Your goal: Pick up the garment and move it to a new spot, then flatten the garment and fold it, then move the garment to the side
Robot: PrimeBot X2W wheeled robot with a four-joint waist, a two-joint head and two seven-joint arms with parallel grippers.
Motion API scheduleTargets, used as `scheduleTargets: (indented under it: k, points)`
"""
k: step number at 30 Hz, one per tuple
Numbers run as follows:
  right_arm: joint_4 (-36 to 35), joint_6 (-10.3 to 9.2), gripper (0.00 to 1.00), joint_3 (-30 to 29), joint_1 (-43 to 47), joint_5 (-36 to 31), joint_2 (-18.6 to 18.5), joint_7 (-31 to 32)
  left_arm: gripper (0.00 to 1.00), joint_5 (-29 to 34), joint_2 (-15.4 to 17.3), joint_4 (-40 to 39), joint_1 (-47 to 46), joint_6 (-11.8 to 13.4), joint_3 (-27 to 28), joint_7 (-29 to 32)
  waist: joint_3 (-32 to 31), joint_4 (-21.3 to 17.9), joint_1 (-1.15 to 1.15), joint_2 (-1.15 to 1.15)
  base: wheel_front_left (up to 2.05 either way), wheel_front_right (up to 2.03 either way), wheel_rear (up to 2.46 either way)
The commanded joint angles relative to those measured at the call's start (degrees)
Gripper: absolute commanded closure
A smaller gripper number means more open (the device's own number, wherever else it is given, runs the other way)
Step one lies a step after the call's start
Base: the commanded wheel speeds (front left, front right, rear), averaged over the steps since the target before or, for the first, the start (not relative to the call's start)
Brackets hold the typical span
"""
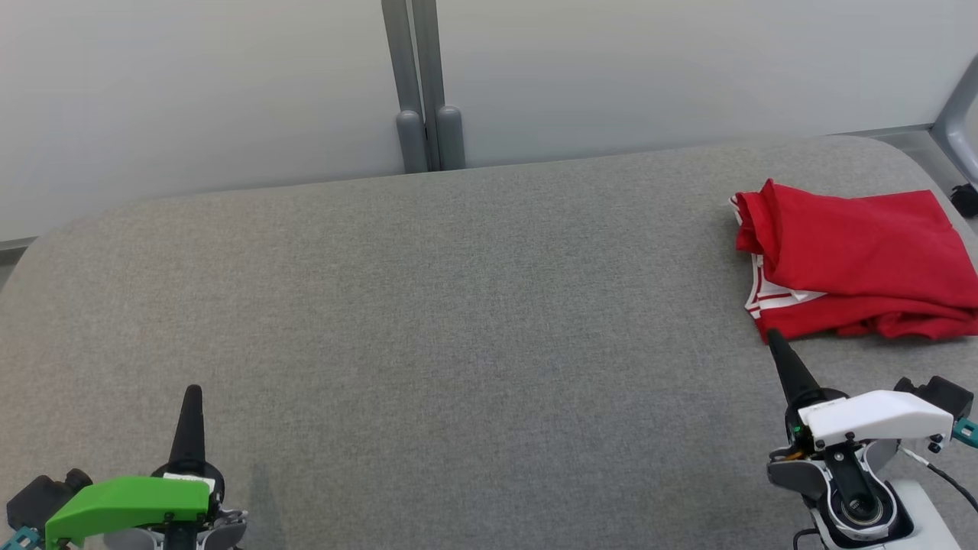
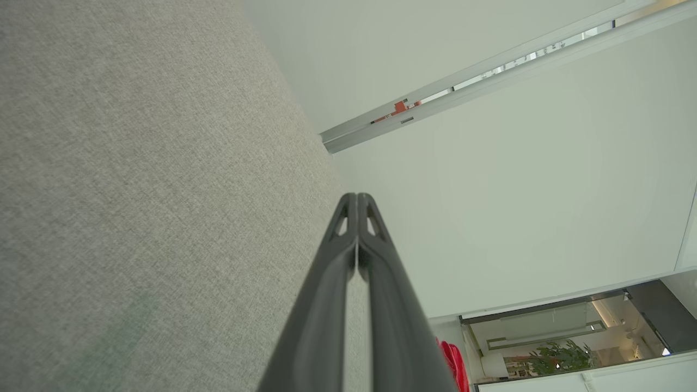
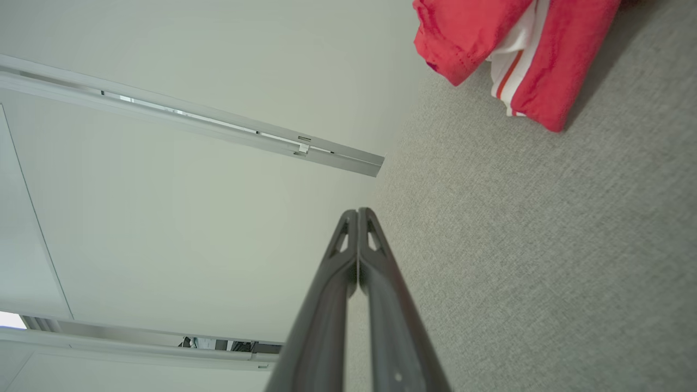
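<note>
A red garment (image 1: 856, 260) with white stripe trim lies folded at the far right of the grey table (image 1: 458, 305). Its trimmed corner shows at the top of the right wrist view as the garment (image 3: 490, 43), and a sliver of the garment (image 2: 454, 365) shows low in the left wrist view. My right gripper (image 1: 773, 336) is shut and empty, its tip just short of the garment's near edge; the same gripper (image 3: 358, 211) has both fingers pressed together. My left gripper (image 1: 192, 391) rests shut at the lower left, far from the cloth, with the left gripper (image 2: 358, 196) holding nothing.
A pale wall with a grey post (image 1: 424, 92) runs behind the table's far edge. The table's rounded corners fall away at left and right. A dark object (image 1: 964, 195) sits beyond the far right corner.
</note>
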Motion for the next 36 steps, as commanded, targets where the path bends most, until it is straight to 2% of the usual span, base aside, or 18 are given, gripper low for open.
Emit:
scheduleTargets:
  k: [1,36]
  points:
    - [-0.9,0.01,1.0,-0.73,0.02,1.15,0.17,0.39,1.0,-1.4,-0.09,-0.5,-1.35,-0.38,0.36,0.32,0.05,0.07,0.0,0.0,0.0,0.0,0.0]
    - [-3.69,0.01,1.0,-6.69,2.18,11.73,3.53,4.71,1.0,-16.67,-1.03,-1.43,-3.06,-0.48,0.76,4.52,1.03,1.61,0.0,0.0,0.0,0.0,0.0]
